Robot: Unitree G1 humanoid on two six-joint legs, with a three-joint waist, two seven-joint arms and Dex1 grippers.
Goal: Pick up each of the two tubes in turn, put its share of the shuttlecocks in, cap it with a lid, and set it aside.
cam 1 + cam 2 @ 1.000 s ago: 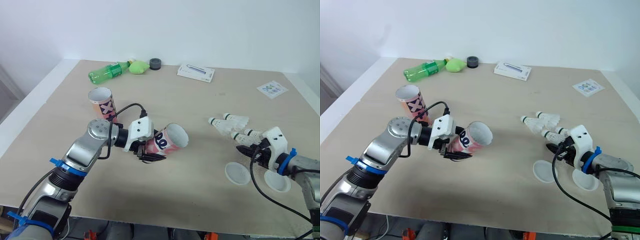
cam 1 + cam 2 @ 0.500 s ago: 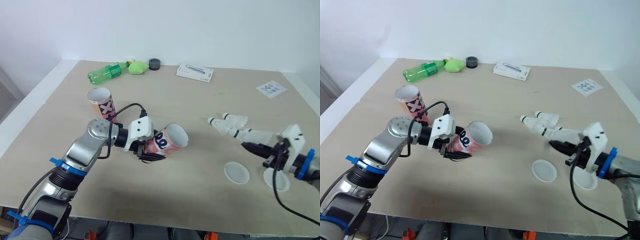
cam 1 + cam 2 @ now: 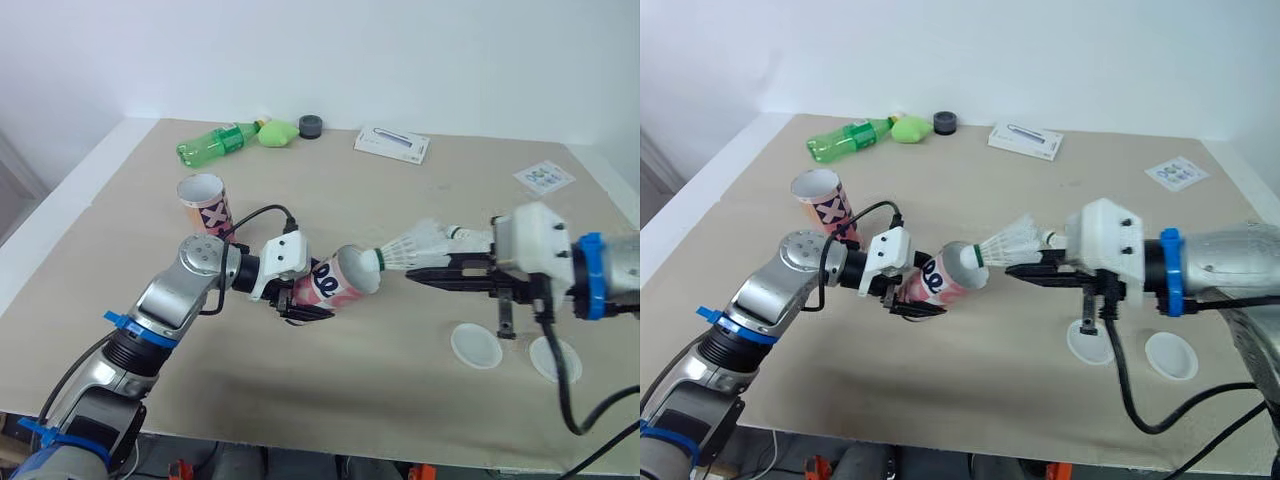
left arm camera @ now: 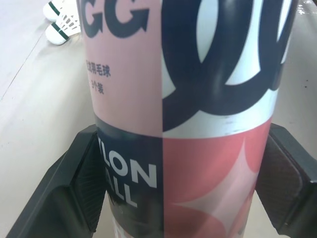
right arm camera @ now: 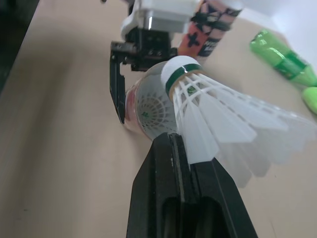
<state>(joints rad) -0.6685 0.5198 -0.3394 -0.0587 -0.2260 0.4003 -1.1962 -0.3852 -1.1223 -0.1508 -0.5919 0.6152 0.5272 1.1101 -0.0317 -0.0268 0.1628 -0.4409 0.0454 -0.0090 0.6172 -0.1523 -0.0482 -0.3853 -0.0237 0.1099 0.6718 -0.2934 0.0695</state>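
Currently left gripper (image 3: 298, 304) clamps tube (image 3: 336, 283) tilted, mouth rightward; right gripper (image 3: 413, 274) pinches shuttlecock (image 3: 418, 244), cork at mouth.

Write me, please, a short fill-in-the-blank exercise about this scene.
The left pincer is ____ on the tilted tube. The right pincer holds a shuttlecock at the mouth of the tube in the ____ pincer. The other tube stands ____ on the table. The white lids on the table number ____.
Missing words: clamped; left; upright; two.
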